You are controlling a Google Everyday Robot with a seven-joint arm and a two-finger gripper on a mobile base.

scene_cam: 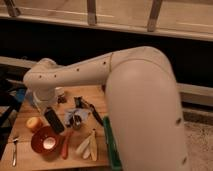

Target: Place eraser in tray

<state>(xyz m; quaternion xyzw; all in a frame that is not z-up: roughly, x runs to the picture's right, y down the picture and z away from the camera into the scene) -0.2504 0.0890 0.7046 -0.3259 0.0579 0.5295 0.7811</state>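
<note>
At the left of the table [25, 156], the pincer [48, 107] sits just above the tilted eraser [54, 120], whether it grips I cannot tell, well apart from the tray [111, 145] peeking beside the arm [142, 100], so a rightward carry seems needed.
</note>
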